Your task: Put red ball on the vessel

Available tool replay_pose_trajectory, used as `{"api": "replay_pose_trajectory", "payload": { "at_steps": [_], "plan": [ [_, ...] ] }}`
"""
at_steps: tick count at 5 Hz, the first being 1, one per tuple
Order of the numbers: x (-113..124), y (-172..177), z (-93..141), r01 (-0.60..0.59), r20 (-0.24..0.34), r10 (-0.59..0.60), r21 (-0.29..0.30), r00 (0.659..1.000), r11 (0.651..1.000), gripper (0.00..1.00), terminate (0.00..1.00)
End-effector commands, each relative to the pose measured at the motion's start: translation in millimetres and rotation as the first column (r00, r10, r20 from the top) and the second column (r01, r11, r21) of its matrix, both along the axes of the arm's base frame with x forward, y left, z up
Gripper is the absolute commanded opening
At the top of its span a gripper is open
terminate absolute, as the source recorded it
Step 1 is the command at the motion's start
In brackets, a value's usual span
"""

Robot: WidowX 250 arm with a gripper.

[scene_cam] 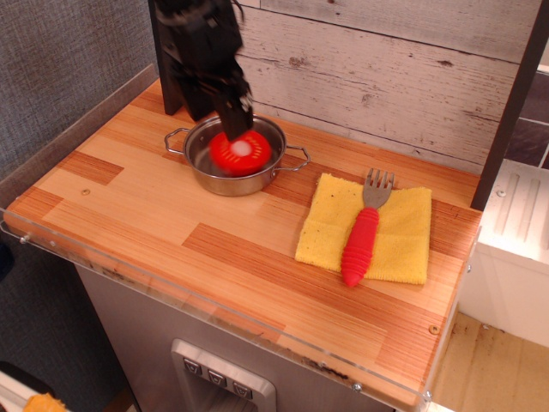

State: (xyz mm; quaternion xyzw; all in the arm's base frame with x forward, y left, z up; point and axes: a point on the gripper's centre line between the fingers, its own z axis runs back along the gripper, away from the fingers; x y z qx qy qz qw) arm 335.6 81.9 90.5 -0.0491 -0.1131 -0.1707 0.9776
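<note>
Red plastic half-sphere ball (240,152) sits flat face up inside the shallow shiny steel pot (202,168) on the wooden desk (154,215). My fingers (237,110) hover above it, empty; opening width unclear. Placement looks done, only retreat left

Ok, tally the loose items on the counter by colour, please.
Red: 2, the ball and the fork
Silver: 1, the pot
Yellow: 1, the cloth
Total: 4
</note>
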Motion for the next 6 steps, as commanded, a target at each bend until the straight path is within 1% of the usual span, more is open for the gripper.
{"api": "replay_pose_trajectory", "payload": {
  "at_steps": [1, 2, 3, 4, 5, 6],
  "plan": [
    [-70, 9, 8, -0.066, -0.162, 0.080, 0.091, 0.984, 0.994, 1.00, 0.00],
    [-88, 3, -8, -0.127, -0.207, 0.155, 0.141, 0.966, 0.982, 1.00, 0.00],
    [-94, 0, -12, -0.161, -0.205, 0.187, 0.140, 0.961, 0.977, 1.00, 0.00],
    [-98, -1, -12, -0.200, -0.170, 0.227, 0.162, 0.959, 0.966, 1.00, 0.00],
    [-98, -1, -12, -0.200, -0.170, 0.227, 0.162, 0.959, 0.966, 1.00, 0.00],
    [-98, -1, -12, -0.200, -0.170, 0.227, 0.162, 0.959, 0.966, 1.00, 1.00]
  ]
}}
